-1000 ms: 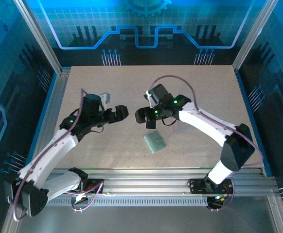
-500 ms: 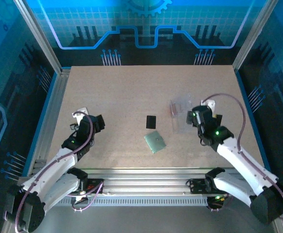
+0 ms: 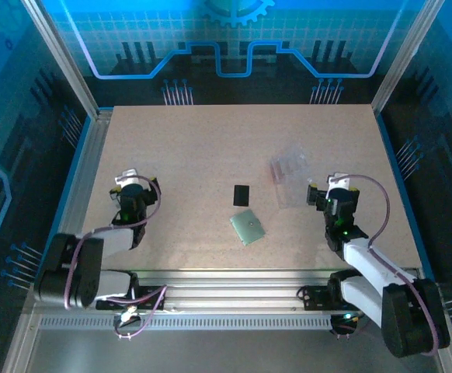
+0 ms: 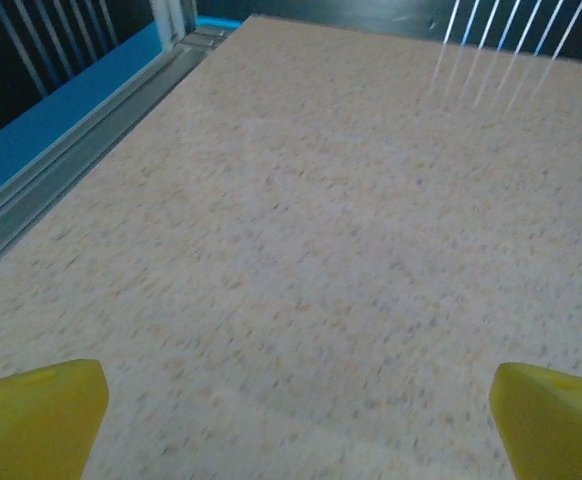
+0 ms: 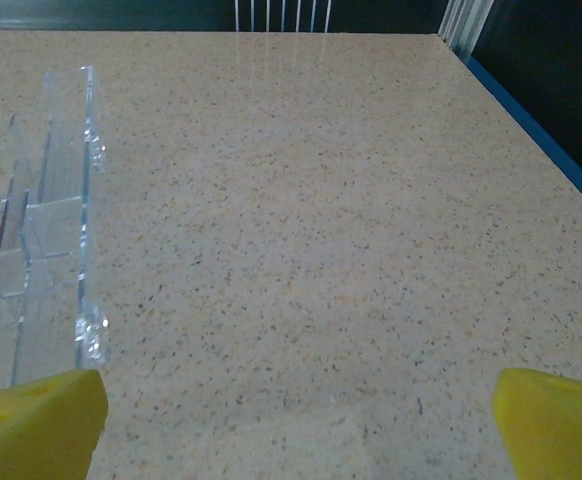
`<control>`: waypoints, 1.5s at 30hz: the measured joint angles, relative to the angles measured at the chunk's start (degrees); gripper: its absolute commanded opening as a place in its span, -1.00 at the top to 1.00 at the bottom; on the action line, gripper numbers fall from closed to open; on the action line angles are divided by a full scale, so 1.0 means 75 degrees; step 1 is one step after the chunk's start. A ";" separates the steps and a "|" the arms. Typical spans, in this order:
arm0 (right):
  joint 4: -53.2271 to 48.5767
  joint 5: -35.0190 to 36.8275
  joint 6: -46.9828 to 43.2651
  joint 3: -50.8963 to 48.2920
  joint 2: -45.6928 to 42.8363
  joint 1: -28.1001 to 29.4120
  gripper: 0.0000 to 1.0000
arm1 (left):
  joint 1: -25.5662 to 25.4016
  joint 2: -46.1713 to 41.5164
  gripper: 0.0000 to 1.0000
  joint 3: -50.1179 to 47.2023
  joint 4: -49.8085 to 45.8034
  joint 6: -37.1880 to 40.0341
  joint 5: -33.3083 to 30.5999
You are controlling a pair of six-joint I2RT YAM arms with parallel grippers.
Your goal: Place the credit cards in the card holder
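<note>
Bench (image 3: pixel 210 140), speckled beige: black credit card (image 3: pixel 241 194) lies flat at centre, with the card holder (image 3: pixel 247 228) just beside it on the near side. Clear plastic case (image 3: pixel 286 172) sits to the right, a red credit card (image 3: pixel 276 171) partly visible inside. Left gripper (image 4: pixel 296 405) and right gripper (image 5: pixel 296 405): jaws spread wide, empty, the right just beside the case.
</note>
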 measured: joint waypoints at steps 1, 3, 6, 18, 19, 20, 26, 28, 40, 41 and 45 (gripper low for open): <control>0.0207 -0.0143 -0.0041 -0.0052 0.0079 -0.0079 -1.00 | 0.0029 0.0332 -0.98 0.0017 0.0344 0.0064 0.0172; 0.0539 -0.0425 -0.0119 -0.0102 0.0239 -0.0198 -1.00 | 0.0050 0.0673 -0.98 0.0017 0.0595 0.0189 0.0510; 0.0833 -0.0720 -0.0204 -0.0099 0.0466 -0.0297 -1.00 | 0.0122 0.1218 -0.98 0.0035 0.1326 0.0256 0.0918; 0.2209 -0.1877 -0.0481 0.0329 0.1988 -0.0577 -1.00 | 0.0326 0.1250 -0.98 0.0271 0.1536 0.0262 0.1445; 0.2355 -0.2002 -0.0481 0.0530 0.2343 -0.0580 -1.00 | 0.0326 0.1250 -0.98 0.0294 0.1518 0.0265 0.1460; 0.2509 -0.2084 -0.0484 0.0697 0.2646 -0.0580 -1.00 | 0.0326 0.1250 -0.98 0.0341 0.1457 0.0268 0.1492; 0.3555 -0.2515 -0.0539 0.1000 0.3649 -0.0580 -1.00 | 0.0326 0.1250 -0.98 0.0522 0.1320 0.0405 0.1629; 0.3550 -0.2565 -0.0562 0.1008 0.3652 -0.0580 -1.00 | 0.0326 0.1250 -0.98 0.0525 0.1291 0.0408 0.1655; 0.3404 -0.2535 -0.0740 0.1163 0.3704 -0.0507 -0.99 | 0.0326 0.1250 -0.98 0.0577 0.1113 0.0490 0.1920; 0.3404 -0.2535 -0.0740 0.1163 0.3704 -0.0507 -1.00 | 0.0323 0.1250 -0.98 0.0603 0.1072 0.0533 0.2002; 0.3401 -0.2535 -0.0740 0.1163 0.3704 -0.0507 -1.00 | 0.0321 0.1250 -0.98 0.0694 0.0956 0.0644 0.2401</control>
